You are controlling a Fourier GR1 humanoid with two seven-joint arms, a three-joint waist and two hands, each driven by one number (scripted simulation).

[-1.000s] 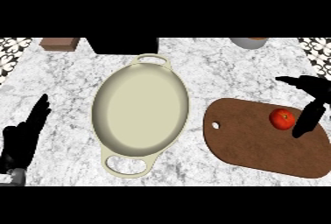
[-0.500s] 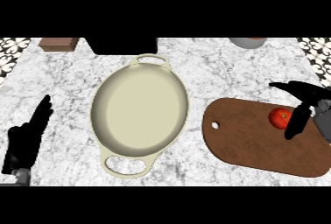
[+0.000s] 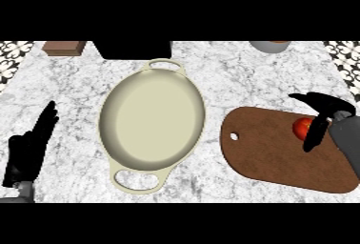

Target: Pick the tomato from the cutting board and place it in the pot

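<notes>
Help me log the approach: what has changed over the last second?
The right robot hand shifted left over the cutting board. Its fingers now cover the right side of the tomato. The hand is open and has taken hold of nothing. The tomato, the pot and the resting left robot hand at the view's left edge stayed put.

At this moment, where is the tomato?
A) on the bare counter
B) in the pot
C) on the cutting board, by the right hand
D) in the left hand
C: the tomato lies on the cutting board, partly hidden by fingers of the right hand; the pot holds nothing.
</notes>
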